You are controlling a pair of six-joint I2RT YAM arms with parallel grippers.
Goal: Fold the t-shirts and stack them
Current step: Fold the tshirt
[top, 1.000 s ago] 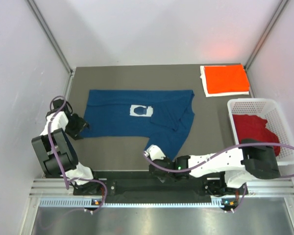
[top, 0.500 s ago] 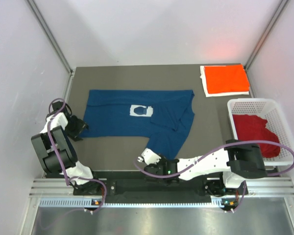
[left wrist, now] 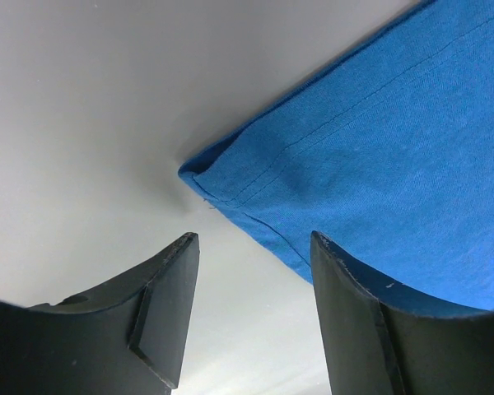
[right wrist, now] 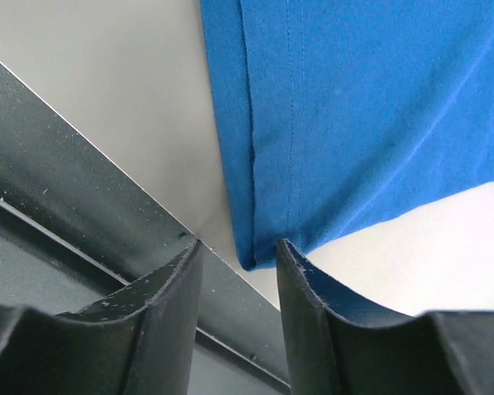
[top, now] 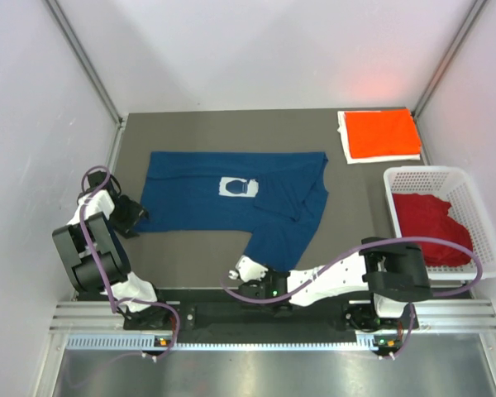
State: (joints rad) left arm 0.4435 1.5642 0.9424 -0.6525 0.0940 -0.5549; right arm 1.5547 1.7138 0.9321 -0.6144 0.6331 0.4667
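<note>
A navy blue t-shirt [top: 231,203] with a small white chest print lies spread on the grey table, its lower part folded toward the near edge. My left gripper [top: 136,213] is open at the shirt's left corner [left wrist: 199,171], which lies just ahead of the fingertips [left wrist: 171,280]. The right gripper [top: 246,269] is open and low at the near edge, and the shirt's bottom corner [right wrist: 251,257] sits right at its tips [right wrist: 239,251]. A folded orange-red t-shirt [top: 383,132] lies at the back right. A dark red t-shirt [top: 428,219] is bundled in the basket.
The white lattice basket [top: 426,172] stands at the right edge. A white sheet [top: 345,145] lies under the orange-red shirt. The dark rail [right wrist: 58,181] of the table's near edge runs directly beside the right fingers. White walls enclose the table.
My right gripper has lowered slightly by the shirt's bottom corner. The left gripper and the shirts have barely moved.
</note>
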